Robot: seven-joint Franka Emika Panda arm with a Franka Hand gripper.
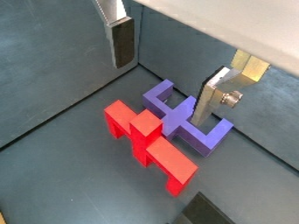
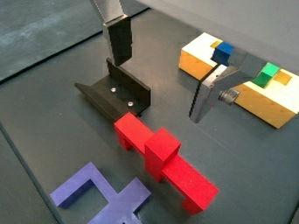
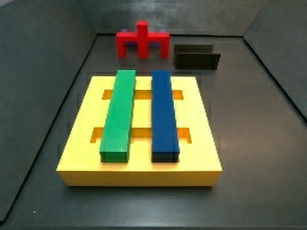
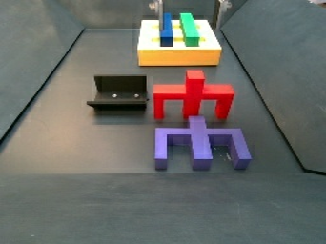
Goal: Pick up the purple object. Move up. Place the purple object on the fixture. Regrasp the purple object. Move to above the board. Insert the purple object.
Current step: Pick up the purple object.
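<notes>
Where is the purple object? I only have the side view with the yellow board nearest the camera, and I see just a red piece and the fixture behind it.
Observer: The purple object lies on the floor beside the red piece, on its side away from the board.
Operator: Is it gripped?
Observer: No. In a wrist view the gripper hangs above the pieces, open and empty.
Operator: Anything on the fixture?
Observer: No, the fixture is bare.
</notes>
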